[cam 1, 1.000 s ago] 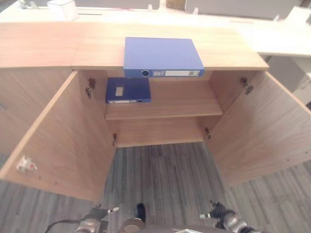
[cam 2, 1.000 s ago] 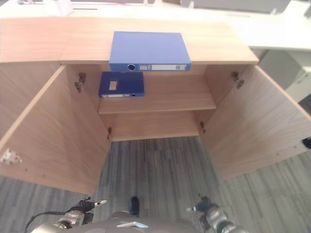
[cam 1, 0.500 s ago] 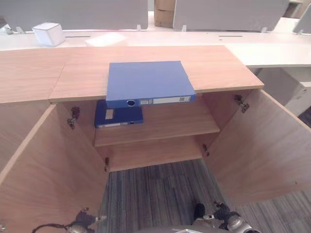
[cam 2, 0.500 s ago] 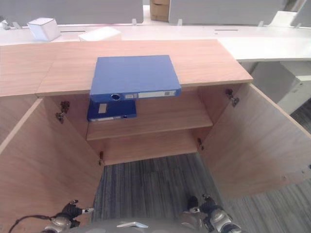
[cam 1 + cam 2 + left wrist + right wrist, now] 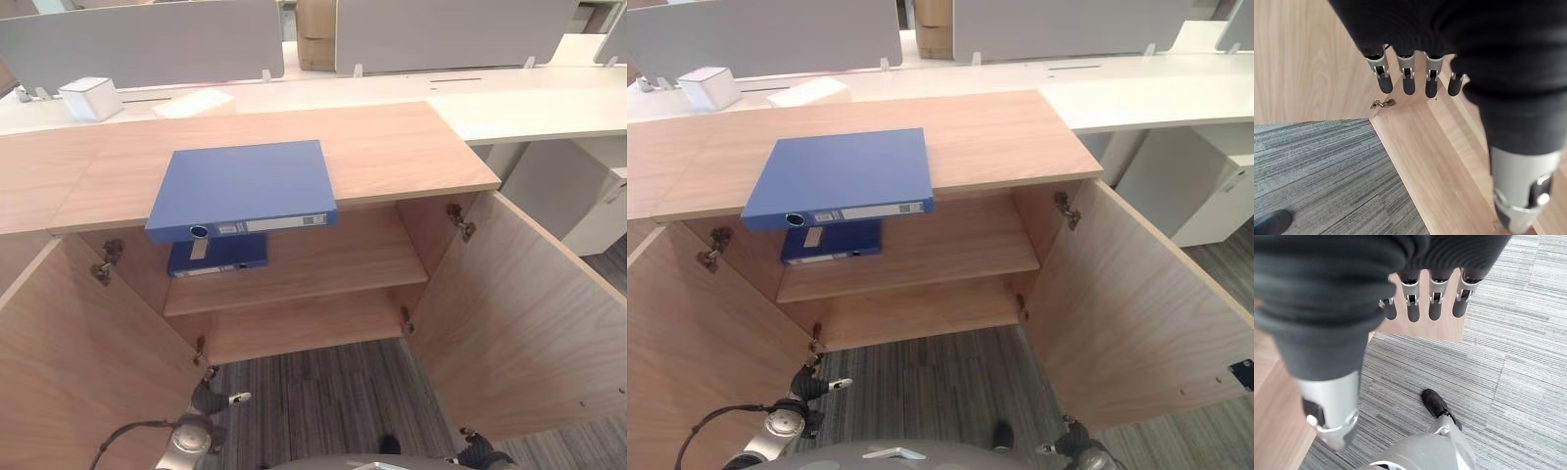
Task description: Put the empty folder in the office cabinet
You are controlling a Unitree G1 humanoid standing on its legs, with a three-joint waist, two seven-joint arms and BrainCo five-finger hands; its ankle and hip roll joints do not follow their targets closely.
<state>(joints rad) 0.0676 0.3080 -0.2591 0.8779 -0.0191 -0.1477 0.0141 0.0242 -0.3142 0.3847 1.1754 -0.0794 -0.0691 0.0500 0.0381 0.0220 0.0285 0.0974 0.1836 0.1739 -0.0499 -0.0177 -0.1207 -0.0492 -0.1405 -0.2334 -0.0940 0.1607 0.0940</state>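
Both cabinet doors, the left door [image 5: 88,362] and the right door [image 5: 529,323], stand swung wide, so the mouth of the cabinet [image 5: 294,294] is open from the front. On the upper shelf [image 5: 323,279] a dark blue binder [image 5: 217,257] takes the left end; the middle and right lie bare. The blue folder [image 5: 245,186] overhangs the counter [image 5: 392,147] edge above that left end. The lower compartment sits unblocked, and the floor [image 5: 323,401] between the doors gives room.

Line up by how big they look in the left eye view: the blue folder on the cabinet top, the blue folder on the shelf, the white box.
1. Blue folder on the wooden cabinet top
2. Blue folder on the shelf, partly hidden, so unsure
3. White box, farther away, so unsure
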